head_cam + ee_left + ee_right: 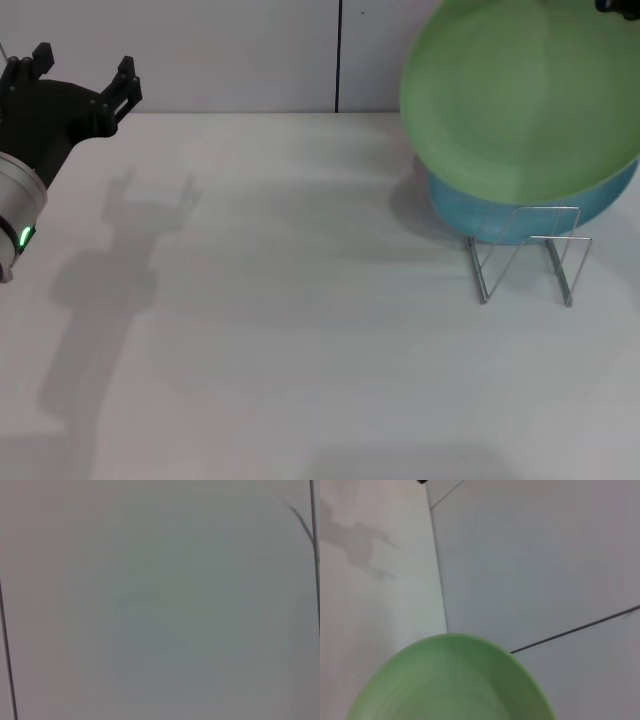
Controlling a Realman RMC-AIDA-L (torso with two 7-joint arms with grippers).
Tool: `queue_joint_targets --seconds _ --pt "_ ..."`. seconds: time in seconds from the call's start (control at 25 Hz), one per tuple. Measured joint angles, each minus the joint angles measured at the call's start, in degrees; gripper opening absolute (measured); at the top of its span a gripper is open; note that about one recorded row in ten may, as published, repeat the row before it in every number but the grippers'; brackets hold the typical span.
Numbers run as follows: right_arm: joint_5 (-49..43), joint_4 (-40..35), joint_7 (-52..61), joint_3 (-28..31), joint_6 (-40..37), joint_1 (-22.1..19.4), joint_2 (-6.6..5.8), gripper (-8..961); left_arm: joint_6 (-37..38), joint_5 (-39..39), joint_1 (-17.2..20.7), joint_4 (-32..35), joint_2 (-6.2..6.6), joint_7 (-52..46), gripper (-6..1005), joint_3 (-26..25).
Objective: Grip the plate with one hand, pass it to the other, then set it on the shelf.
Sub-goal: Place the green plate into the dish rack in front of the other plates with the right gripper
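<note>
Left hand (85,85) hangs over the far-left of the table (280,330), its black fingers spread and holding nothing, well apart from the work. My right hand barely shows at the top right corner of the head view, so I cannot tell how its fingers stand, though I judge it carries the plate (522,95). Farther right, the shelf (527,255) stands on the table with a turquoise plate (520,215) already in it, and the light-green plate is up on edge above that, face toward me, tilted, with no long axis, being round. My worry: its rim could strike the turquoise plate or miss the wire loops, tipping the narrow shelf.
</note>
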Motion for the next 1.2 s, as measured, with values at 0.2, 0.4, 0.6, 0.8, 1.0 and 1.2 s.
queue_joint_targets --seconds 0.2,0.4,0.6,0.8,1.0,1.2 --pt "0.6 0.6 -4.6 0.2 0.3 -0.8 0.02 48 1.7 0.0 -0.4 0.8 -0.01 0.0 866 1.0" --pt "0.8 1.0 -6.6 0.5 0.4 -1.0 -0.04 53 2.4 0.0 -1.2 1.2 0.01 -0.2 866 1.4" --pt "0.8 1.8 -8.4 0.3 0.3 -1.8 0.0 58 2.7 0.1 -1.6 1.6 0.01 -0.5 866 1.8" --pt "1.0 2.5 -9.5 0.0 0.2 -3.0 0.06 63 2.9 0.1 -2.1 2.3 0.01 -0.7 866 2.1" --pt "1.3 2.6 -10.8 0.4 0.7 -4.3 0.16 68 2.9 0.1 -2.5 2.5 0.01 -1.4 866 2.5" --pt "1.5 2.2 -12.6 0.9 1.2 -5.1 0.17 73 2.9 0.1 -2.8 2.5 0.01 -1.4 866 2.8"
